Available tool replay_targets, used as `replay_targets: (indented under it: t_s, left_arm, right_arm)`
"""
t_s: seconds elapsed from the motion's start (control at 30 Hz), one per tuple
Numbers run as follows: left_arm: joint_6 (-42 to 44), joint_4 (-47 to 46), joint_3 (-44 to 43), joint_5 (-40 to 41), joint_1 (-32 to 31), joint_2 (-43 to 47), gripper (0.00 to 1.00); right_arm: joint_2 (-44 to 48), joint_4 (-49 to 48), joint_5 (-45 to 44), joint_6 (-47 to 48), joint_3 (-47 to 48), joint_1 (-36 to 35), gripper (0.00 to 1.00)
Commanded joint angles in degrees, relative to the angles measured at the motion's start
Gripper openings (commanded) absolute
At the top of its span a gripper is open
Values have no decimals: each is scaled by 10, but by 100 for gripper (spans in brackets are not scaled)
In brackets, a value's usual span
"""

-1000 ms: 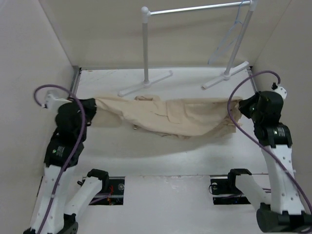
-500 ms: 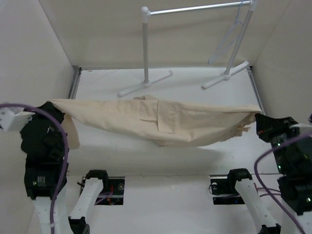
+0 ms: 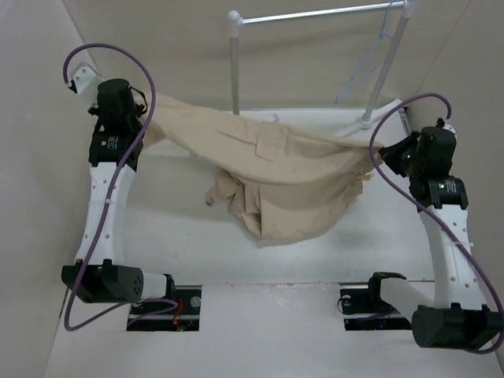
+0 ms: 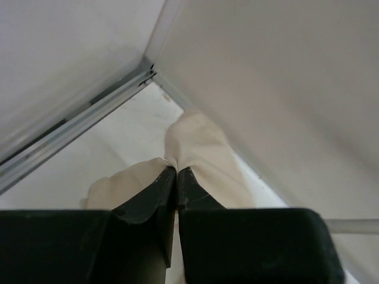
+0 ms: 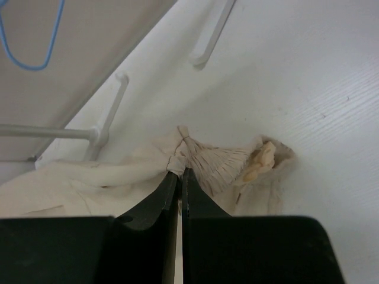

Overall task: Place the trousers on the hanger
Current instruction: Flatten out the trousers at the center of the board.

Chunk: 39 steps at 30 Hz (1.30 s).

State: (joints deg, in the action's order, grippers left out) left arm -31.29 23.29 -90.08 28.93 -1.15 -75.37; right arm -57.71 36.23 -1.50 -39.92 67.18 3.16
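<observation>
Currently left tool and right tool are each pinching one end of the trousers, which sag above the tabletop centre. Hanger hangs on rack, far right corner.

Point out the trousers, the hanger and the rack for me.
trousers [image 3: 276,169], top view, the middle of the cloth.
hanger [image 5: 35,67], right wrist view, its lower bend.
rack [image 3: 315,13], top view, its silver bar.
</observation>
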Motion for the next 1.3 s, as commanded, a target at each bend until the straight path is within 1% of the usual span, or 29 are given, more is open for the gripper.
replay_targets:
  t_s: [0.0, 0.07, 0.1, 0.17, 0.23, 0.27, 0.33, 0.37, 0.4, 0.43, 0.47, 0.53, 0.63, 0.67, 0.7, 0.73, 0.77, 0.8, 0.83, 0.87, 0.9, 0.93, 0.97, 1.0, 1.07, 1.13, 1.2, 1.23, 1.27]
  left_arm:
    - [39, -111, -17, 3, 2, 21, 4]
    - [42, -147, 65, 9, 2, 28, 8]
    - [39, -161, 110, 10, 2, 29, 11]
    - [29, -160, 177, 11, 2, 27, 21]
    - [15, -141, 226, 10, -5, 30, 33]
    - [11, -130, 248, 10, -11, 35, 37]
    - [-1, -103, 288, 12, -22, 52, 46]
    - [-11, -85, 308, 11, -25, 65, 49]
    - [-26, -67, 328, 10, -27, 79, 49]
    - [-43, -46, 350, 6, -32, 94, 49]
    - [-60, -27, 375, 3, -40, 111, 49]
    - [-99, 2, 423, -11, -64, 138, 47]
    - [-177, 9, 500, -59, -121, 159, 46]
    - [-207, 4, 516, -76, -141, 153, 46]
    - [-226, -9, 528, -91, -159, 141, 46]
    - [-235, -32, 537, -99, -177, 125, 47]
    - [-245, -59, 543, -106, -191, 111, 48]
    - [-250, -88, 547, -113, -203, 94, 49]
    - [-250, -117, 546, -120, -214, 76, 50]
    - [-248, -143, 539, -127, -222, 53, 51]
    - [-245, -162, 531, -130, -228, 31, 52]
    - [-244, -181, 523, -131, -235, 7, 52]
    - [-240, -198, 516, -134, -239, -16, 53]
    - [-235, -212, 507, -137, -242, -38, 53]
    - [-232, -232, 493, -146, -246, -71, 53]
    - [-230, -249, 483, -154, -249, -98, 53]
    - [-229, -255, 475, -157, -252, -119, 51]
    - [-229, -258, 471, -157, -253, -129, 48]
    - [-230, -260, 469, -157, -253, -132, 41]
  right_arm:
    - [-33, -103, 14, -2, 33, 38, 0]
    - [-71, -126, 22, -8, 29, 63, 1]
    - [-98, -136, 29, -14, 32, 76, 1]
    - [-169, -144, 42, -31, 62, 98, 2]
    - [-248, -146, 37, -38, 107, 105, 6]
    - [-282, -140, 33, -43, 130, 106, 11]
    - [-332, -123, 27, -44, 169, 103, 30]
    - [-345, -112, 21, -41, 183, 103, 39]
    - [-346, -104, 12, -38, 189, 101, 46]
    - [-335, -103, 5, -30, 182, 96, 52]
    - [-317, -104, -3, -21, 168, 88, 56]
    - [-262, -106, -13, -8, 120, 69, 61]
    - [-166, -116, -32, -7, 28, 34, 61]
    - [-132, -118, -38, -7, -7, 19, 56]
    - [-96, -118, -41, -9, -45, 3, 41]
    - [-62, -114, -42, -15, -83, -12, 23]
    - [-28, -111, -39, -20, -124, -25, 9]
    - [6, -101, -36, -25, -162, -37, 4]
    - [36, -86, -39, -31, -199, -48, 3]
    - [64, -72, -39, -36, -232, -53, 4]
    - [86, -60, -35, -37, -261, -55, 8]
    - [109, -48, -34, -39, -287, -56, 17]
    - [131, -40, -36, -41, -315, -56, 29]
    - [149, -35, -32, -43, -337, -55, 39]
    - [165, -34, -35, -64, -348, -59, 53]
    - [137, -37, -31, -77, -341, -69, 58]
    - [97, -56, -34, -84, -342, -65, 58]
    - [73, -70, -34, -85, -346, -59, 58]
    - [47, -88, -37, -85, -350, -51, 56]
